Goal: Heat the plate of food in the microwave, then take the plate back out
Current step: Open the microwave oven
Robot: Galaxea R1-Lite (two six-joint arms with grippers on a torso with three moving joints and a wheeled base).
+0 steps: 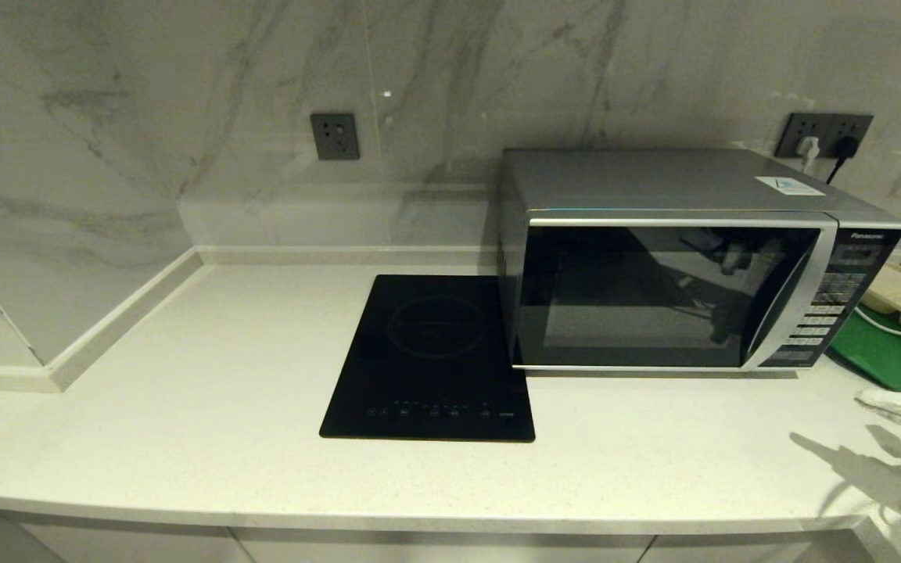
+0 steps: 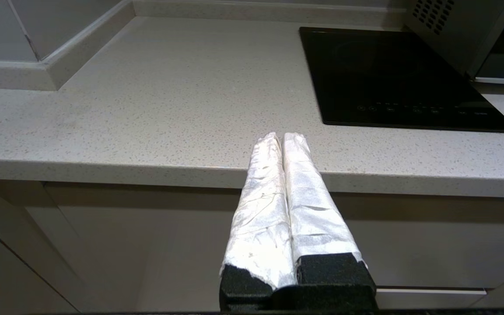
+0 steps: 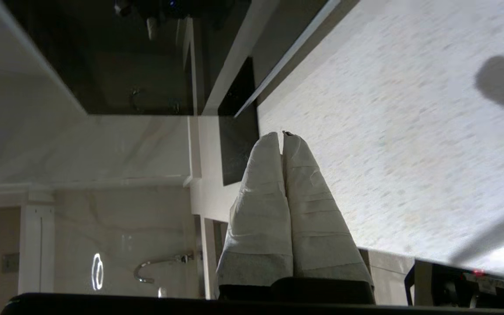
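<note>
On the tabletop [image 1: 184, 407]: 1 microwave [image 1: 677, 266], 1 black induction cooktop [image 1: 431, 360], 1 green tray [image 1: 888, 352]; on the wall, 2 socket plates [image 1: 335, 137], w/ 2 plugs in the right one [image 1: 824, 134]; 2 end effectors, left [image 2: 281, 136] & right [image 3: 281, 134].

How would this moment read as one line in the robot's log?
microwave: door closed | plate: not in view | left gripper: shut, empty, at counter edge | right gripper: shut, empty, over counter
</note>
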